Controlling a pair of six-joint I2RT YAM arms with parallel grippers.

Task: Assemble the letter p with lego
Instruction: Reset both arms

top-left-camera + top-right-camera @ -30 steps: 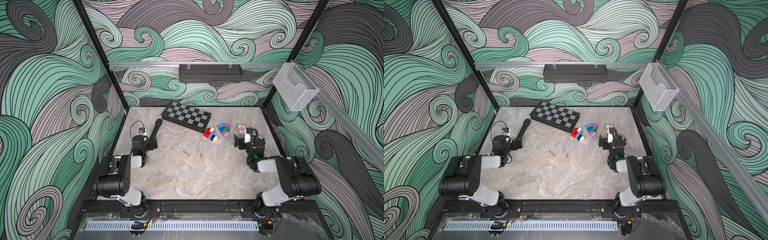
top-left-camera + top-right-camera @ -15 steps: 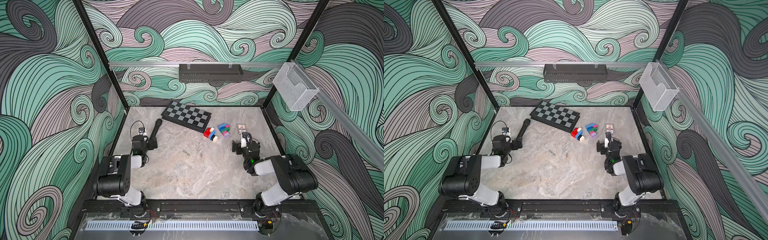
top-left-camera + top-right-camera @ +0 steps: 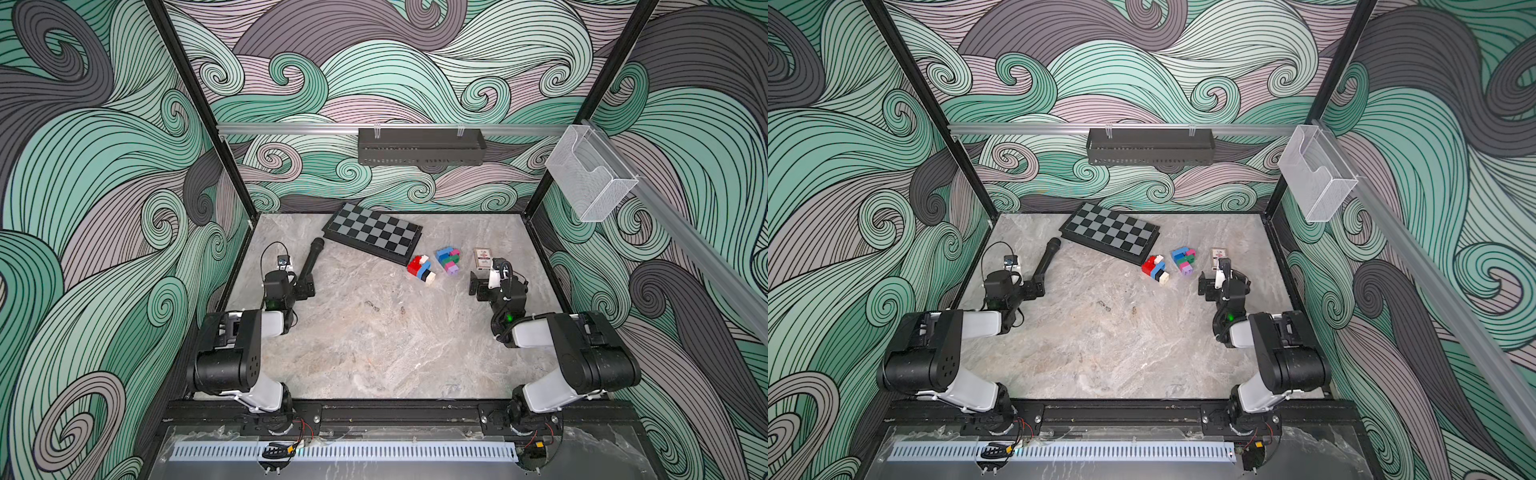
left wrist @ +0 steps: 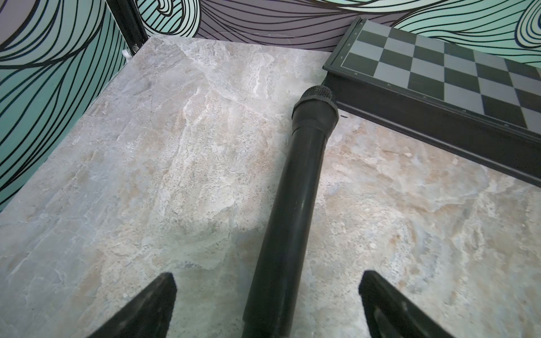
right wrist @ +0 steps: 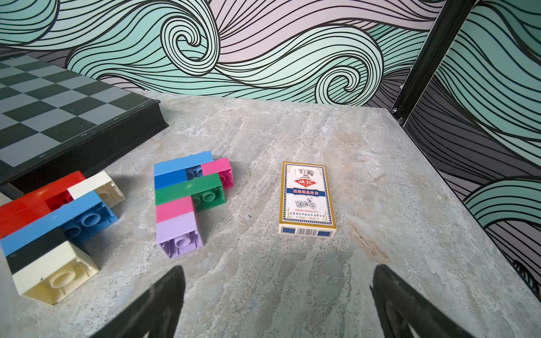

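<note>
Jaws both gape; lego (image 5: 187, 190) lies beside the closed card box (image 5: 306, 199).

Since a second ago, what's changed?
Only the right arm: its claw drifted slightly back from the cards toward the front edge, open and empty throughout. Nothing was grabbed or let go. The left claw, open astride the mic, the board and the lego stayed put.

- Both top views look down from high up at the whole table (image 3: 374, 353).
- Left wrist view: low, close to the microphone (image 4: 295, 181).
- Right wrist view: low, close to the lego (image 5: 187, 187).
- Both wrist views see the chessboard (image 4: 439, 73).
</note>
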